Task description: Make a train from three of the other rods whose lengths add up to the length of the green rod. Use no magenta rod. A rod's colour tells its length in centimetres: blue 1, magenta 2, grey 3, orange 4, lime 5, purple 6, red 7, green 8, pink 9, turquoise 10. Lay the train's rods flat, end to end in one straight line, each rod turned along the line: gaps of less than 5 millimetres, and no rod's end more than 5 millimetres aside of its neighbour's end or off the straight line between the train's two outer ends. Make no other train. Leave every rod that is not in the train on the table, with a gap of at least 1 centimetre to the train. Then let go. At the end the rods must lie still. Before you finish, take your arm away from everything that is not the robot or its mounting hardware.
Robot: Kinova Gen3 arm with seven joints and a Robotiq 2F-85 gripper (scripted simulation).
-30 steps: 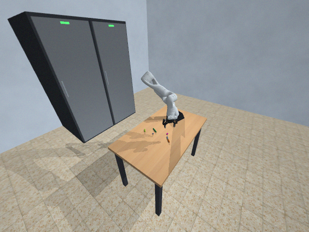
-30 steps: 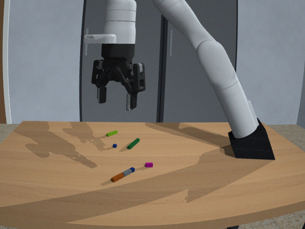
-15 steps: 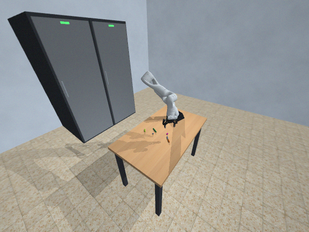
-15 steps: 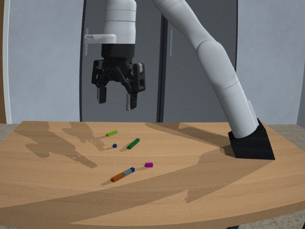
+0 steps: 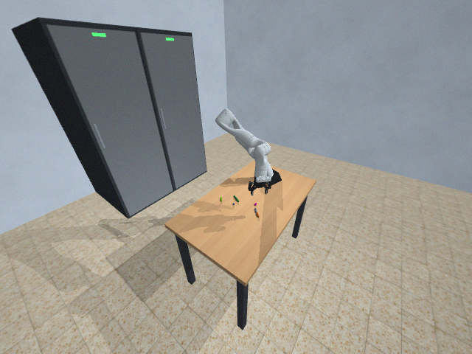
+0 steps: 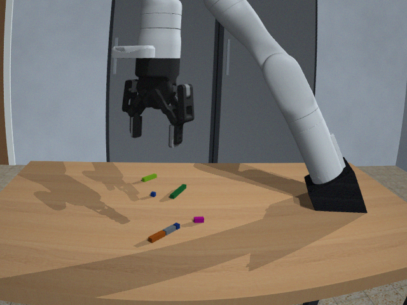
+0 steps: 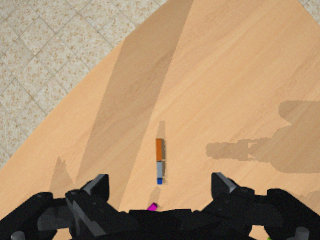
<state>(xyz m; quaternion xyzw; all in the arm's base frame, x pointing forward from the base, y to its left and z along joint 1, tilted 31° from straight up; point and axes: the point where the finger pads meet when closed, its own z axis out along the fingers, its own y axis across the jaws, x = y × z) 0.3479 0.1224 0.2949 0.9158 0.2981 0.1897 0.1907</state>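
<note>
An orange rod [image 5: 257,214] [image 6: 157,236] [image 7: 159,149], a grey rod [image 6: 170,229] [image 7: 159,169] and a blue rod [image 6: 177,225] [image 7: 159,181] lie flat, end to end in one straight line, with no visible gap. The green rod [image 5: 236,198] [image 6: 178,191] lies apart, farther back in the exterior view. A magenta rod [image 5: 255,203] [image 6: 198,219] [image 7: 152,206] lies a little way beyond the line's blue end. My gripper [image 5: 259,192] [image 6: 152,140] [image 7: 160,185] is open and empty, high above the table.
A second blue rod [image 5: 233,203] [image 6: 152,194] lies alone left of the green rod in the exterior view. A lime rod [image 5: 220,199] [image 6: 149,177] lies behind it. The wooden table [image 5: 236,243] [image 6: 229,282] [image 7: 225,75] carries arm shadows. The arm's black base [image 6: 335,197] stands at the right.
</note>
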